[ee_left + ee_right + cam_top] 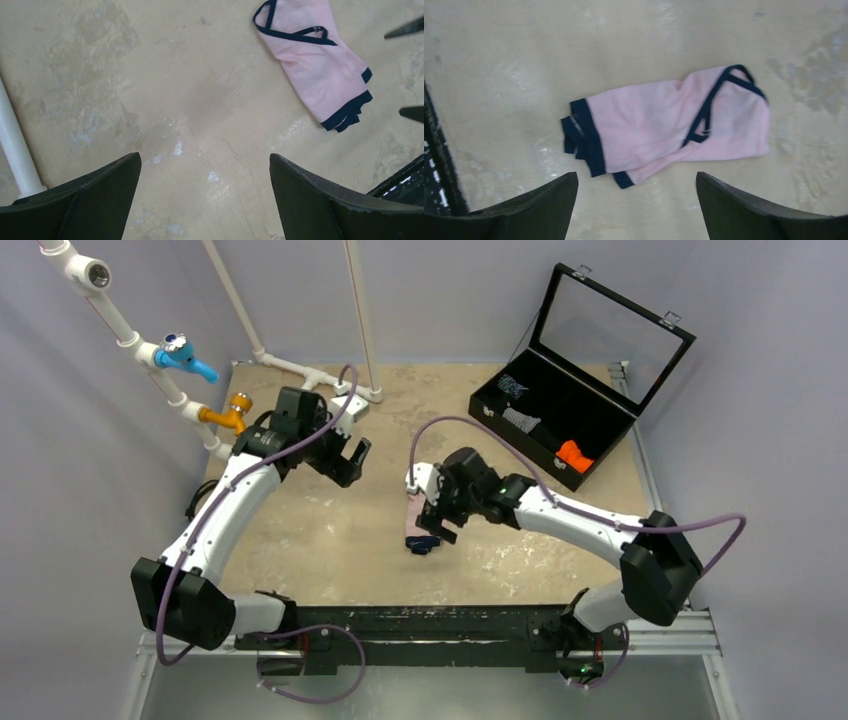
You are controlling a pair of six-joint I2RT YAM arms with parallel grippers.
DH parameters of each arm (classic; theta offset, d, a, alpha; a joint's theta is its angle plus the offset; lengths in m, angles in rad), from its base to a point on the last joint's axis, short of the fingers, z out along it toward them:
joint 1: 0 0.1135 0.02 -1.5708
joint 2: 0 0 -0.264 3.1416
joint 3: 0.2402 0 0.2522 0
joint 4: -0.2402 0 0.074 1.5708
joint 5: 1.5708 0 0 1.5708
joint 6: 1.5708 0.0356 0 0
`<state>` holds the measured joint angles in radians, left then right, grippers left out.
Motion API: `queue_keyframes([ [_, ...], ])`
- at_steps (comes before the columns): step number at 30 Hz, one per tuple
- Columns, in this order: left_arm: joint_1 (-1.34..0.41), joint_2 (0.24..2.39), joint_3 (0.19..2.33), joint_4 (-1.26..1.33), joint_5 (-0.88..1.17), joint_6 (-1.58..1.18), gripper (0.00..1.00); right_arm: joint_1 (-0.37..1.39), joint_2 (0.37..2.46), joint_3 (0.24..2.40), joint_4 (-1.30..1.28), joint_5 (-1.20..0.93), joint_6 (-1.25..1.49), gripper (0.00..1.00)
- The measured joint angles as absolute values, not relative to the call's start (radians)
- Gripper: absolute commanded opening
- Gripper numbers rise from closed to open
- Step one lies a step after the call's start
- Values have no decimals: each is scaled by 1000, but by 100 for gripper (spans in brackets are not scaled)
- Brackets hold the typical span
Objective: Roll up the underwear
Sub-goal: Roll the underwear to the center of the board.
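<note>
Underwear [674,125] folded into strip, not yet rolled; seen at 12 o'clock of right gripper [636,200], spread, empty. Left gripper [205,195] spread, nothing held.

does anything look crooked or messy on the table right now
Only the underwear: it lies folded into a loose, lopsided strip on the table, its navy-trimmed edges staggered at one end rather than lined up. Nothing looks spilled or damaged.
</note>
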<state>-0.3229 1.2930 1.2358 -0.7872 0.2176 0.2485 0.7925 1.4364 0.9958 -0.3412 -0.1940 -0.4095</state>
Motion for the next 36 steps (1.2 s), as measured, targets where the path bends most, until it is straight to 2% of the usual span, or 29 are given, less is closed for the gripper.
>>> queue_keyframes([
  [6,-189,1322,1258,-836,233,219,100,937,1524,973,-336,-162,-425,78],
  [12,-184,1322,1259,-849,232,219,100,1008,1599,973,-303,-100,-420,71],
  [22,-184,1323,1259,-854,235,219,100,1023,1663,973,-265,-39,-403,63],
  [32,-184,1328,1259,-854,244,219,100,1027,1712,965,-236,-18,-390,42],
  [36,-184,1328,1259,-854,244,219,100,1029,1715,965,-230,-22,-384,26],
])
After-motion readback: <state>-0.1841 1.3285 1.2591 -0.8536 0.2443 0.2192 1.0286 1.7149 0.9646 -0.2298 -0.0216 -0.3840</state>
